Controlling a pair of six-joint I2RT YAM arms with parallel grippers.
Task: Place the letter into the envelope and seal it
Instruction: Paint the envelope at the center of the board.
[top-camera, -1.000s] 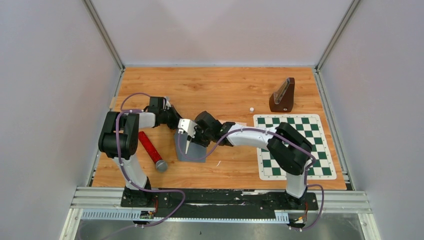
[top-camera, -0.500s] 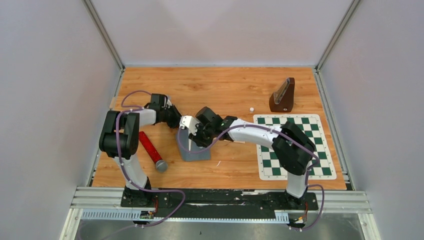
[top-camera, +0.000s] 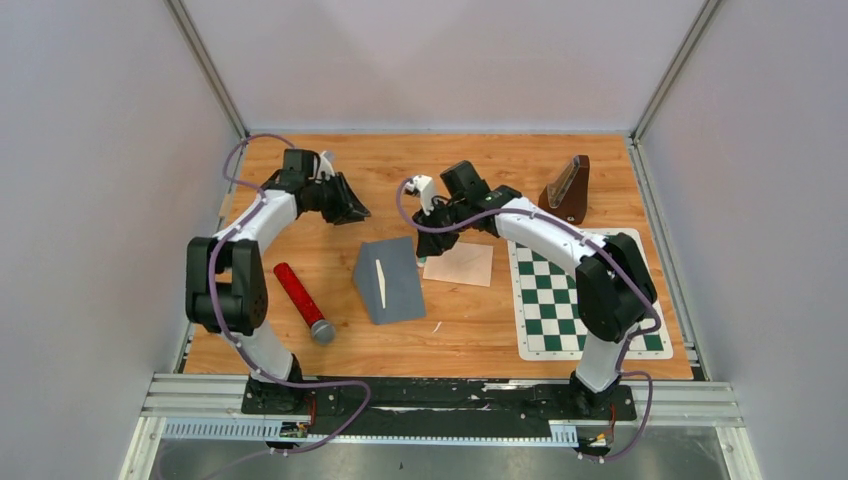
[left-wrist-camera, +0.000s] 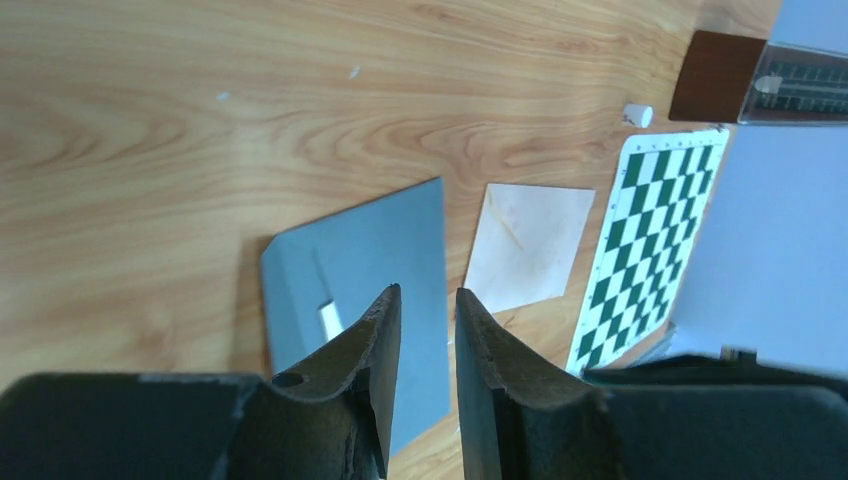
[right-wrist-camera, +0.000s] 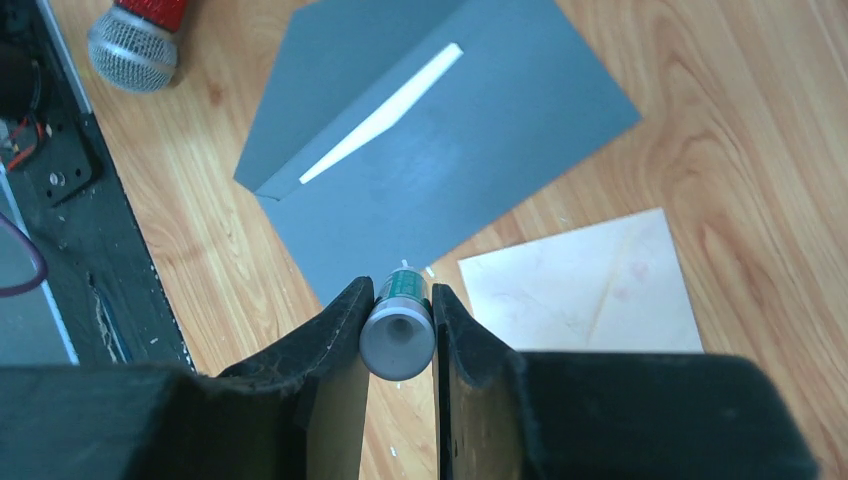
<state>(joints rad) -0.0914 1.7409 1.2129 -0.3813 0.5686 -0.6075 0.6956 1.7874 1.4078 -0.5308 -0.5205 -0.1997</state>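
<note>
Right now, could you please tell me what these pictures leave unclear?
- Envelope inside: its own grey paper hides it in every view.
- Tube in the right hand: its fingers cover the sides, right wrist view.
- Small white piece: too small to name, left wrist view; hidden behind the right arm from above.
- Microphone: cut off by the right wrist view's top edge.

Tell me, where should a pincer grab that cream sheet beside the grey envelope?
Probably its near edge, from the arms' side: the sheet lies flat, flanked by the envelope and the chess mat, with bare wood in front.
</note>
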